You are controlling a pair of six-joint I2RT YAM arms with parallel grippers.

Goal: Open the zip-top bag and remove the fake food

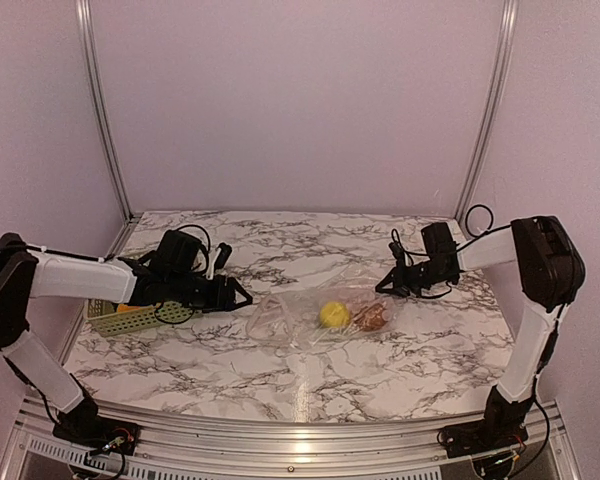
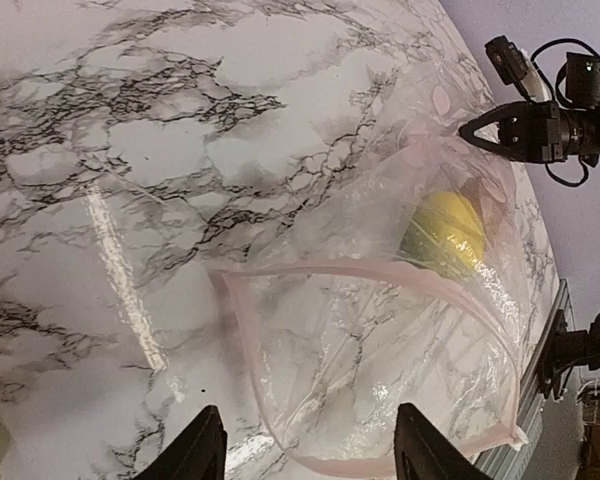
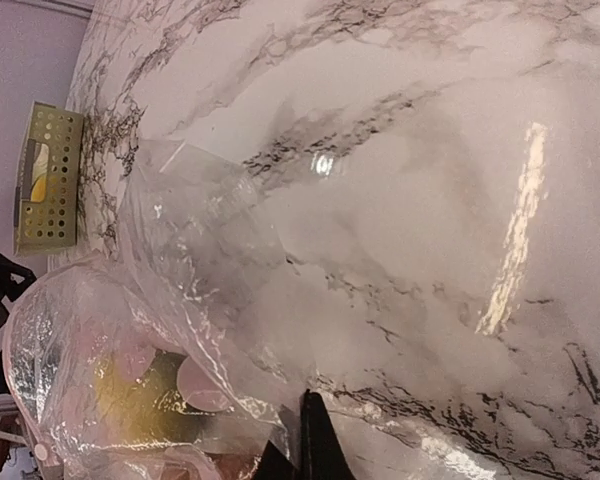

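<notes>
Zip-top bag (image 1: 285, 322) lies on marble worktop (image 1: 230, 385), near centre, pink-edged mouth gaping toward your left arm. Inside, toward its right end: yellow fake food (image 1: 333, 314) beside brown piece (image 1: 370, 317). Your left pincer (image 1: 246, 296) released, fingers spread at bag mouth. Your right pincer (image 1: 382, 288) clenched on bag's right edge. Pale green basket (image 1: 115, 322) at left edge, partly under your left arm, yellow piece inside.

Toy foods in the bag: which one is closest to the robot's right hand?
The brown one, inside the zip-top bag. The round yellow one lies beside it, farther from the right hand and nearer the left hand.
</notes>
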